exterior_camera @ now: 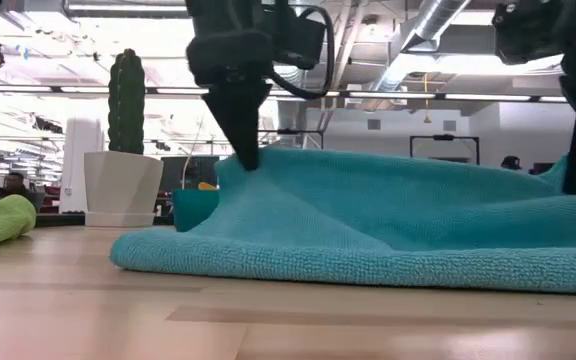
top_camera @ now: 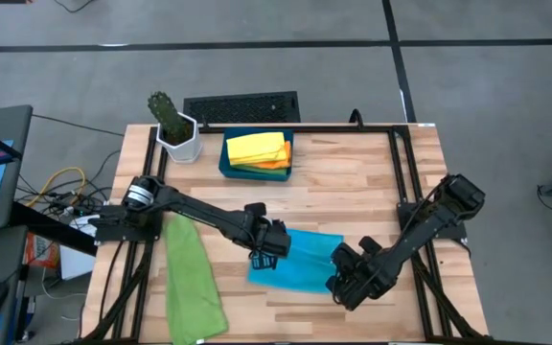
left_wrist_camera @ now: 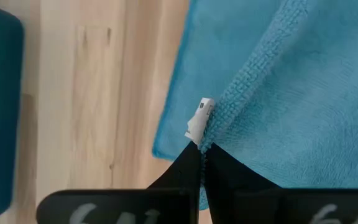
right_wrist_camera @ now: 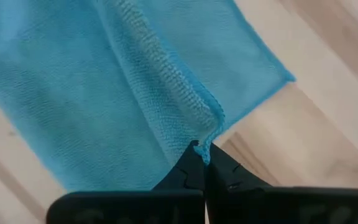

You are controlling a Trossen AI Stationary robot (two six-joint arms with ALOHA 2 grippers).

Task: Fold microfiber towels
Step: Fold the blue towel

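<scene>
Near the six o'clock edge of the counter, just right of centre, lies the sky-blue towel, and I have it by two corners. My left gripper is pinched tight on the corner at the towel's nine o'clock side, right where the small white label is sewn into the hem. My right gripper is pinched on the hemmed corner at its four o'clock side. Both corners are lifted off the wood, and the cloth sags between them while its front edge rests flat.

I judge this towel to be very light and wholly limp. It drapes and creases wherever it is not held, so it will not keep a shape by itself. The looped pile should give good friction against my fingertips, so slipping is unlikely, though the thin hem could roll out if I pull hard. Nothing here is fragile. The best hold is exactly at the stitched corners, where the hem is thickest, keeping both at equal height so the fold line stays straight.

The other cloths wait elsewhere: a green towel lies stretched out at the seven o'clock corner, and a yellow towel sits folded over an orange towel in the teal tray at twelve o'clock, beside the potted cactus.
</scene>
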